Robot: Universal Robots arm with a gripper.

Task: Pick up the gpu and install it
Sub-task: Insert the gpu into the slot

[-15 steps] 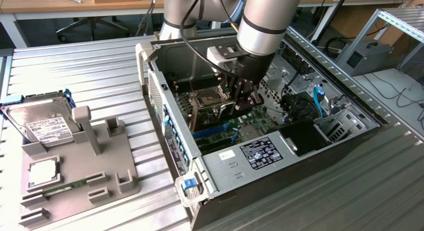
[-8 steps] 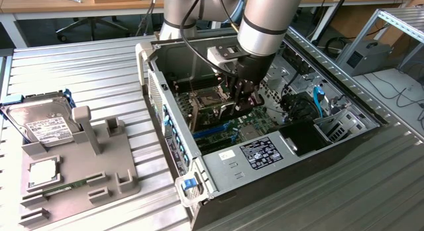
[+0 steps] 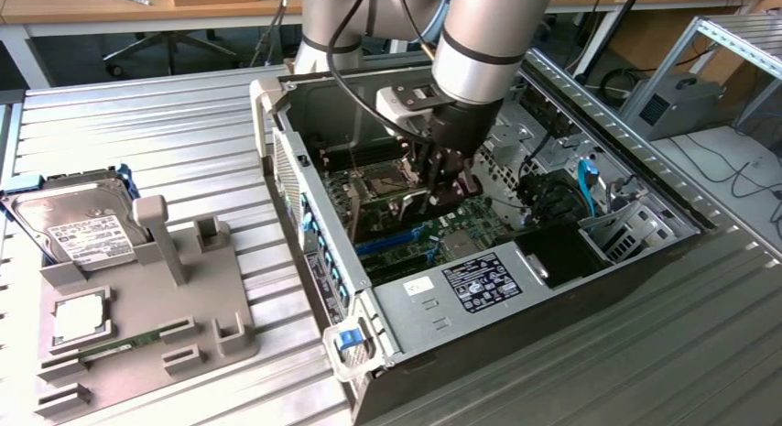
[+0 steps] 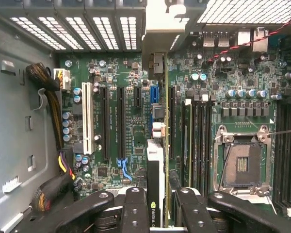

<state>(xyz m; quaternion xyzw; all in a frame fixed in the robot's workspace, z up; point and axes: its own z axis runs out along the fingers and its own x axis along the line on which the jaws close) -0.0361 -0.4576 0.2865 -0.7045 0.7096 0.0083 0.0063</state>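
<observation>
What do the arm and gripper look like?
Arm: silver-grey cylindrical tubes with a black band at one joint, and a black cable running alongside. A pale grey block sits above the gripper. The gripper is black; its fingers are black with round screw heads.

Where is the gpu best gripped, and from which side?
Grip the gpu across its thin thickness at the edge facing away from the motherboard, coming through the open side of the case, as the fingers do now. It stands edge-on to the board, so its flat faces suit them.
</observation>
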